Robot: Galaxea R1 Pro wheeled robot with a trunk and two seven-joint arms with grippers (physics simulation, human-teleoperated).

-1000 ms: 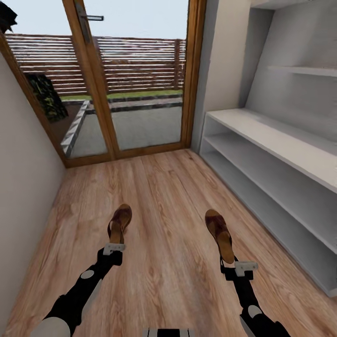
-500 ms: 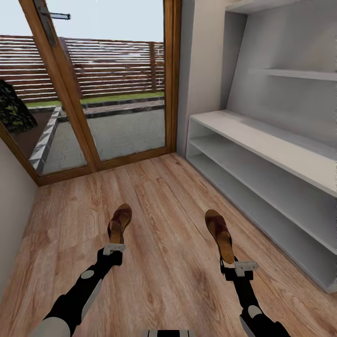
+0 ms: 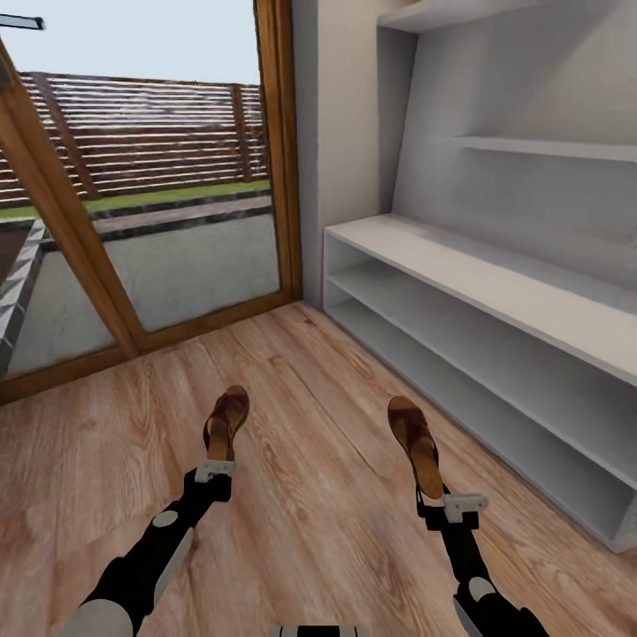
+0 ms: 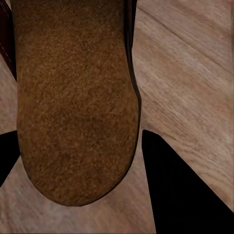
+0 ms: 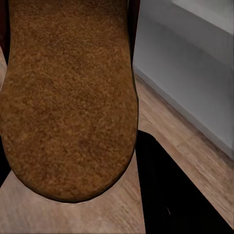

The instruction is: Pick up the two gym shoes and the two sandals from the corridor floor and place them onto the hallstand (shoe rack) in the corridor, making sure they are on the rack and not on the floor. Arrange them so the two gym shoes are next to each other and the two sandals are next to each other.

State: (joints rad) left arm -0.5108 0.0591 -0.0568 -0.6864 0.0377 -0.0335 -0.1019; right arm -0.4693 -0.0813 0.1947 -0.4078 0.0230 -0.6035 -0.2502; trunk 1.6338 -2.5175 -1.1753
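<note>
Brown leather sandals, one per arm, both held clear of the corridor floor [image 3: 292,442]. Left gripper [image 3: 215,470] clenched on the heel end of the left sandal [image 3: 226,424]; toe points away from the robot, dark strap visible near the far end. Right gripper [image 3: 453,506] clenched on the heel end of the right sandal [image 3: 417,445]; tan footbed faces up and slightly toward the rack side, toe also pointing forward.

Left wrist view: suede-like footbed of the left sandal [image 4: 73,97] sits between the two black fingers [image 4: 180,190], rounded heel nearest the camera, wood planks behind. Right wrist view: same arrangement, right sandal [image 5: 68,97] heel between the dark fingers [image 5: 170,195], with the grey-white base of the hallstand [image 5: 175,73] and a strip of floor behind it.

Hallstand [image 3: 495,283] stands to the robot's right, along the wall: flat white top, two open tiers below, tall back panel with a floating shelf [image 3: 548,148] above. The right sandal is near its front edge but well short of any tier; nothing touching.

Glass door [image 3: 141,195] with wooden frame ahead on the left, slatted fence [image 3: 133,133] and paving outside.

Gym shoes: cannot locate from these views
</note>
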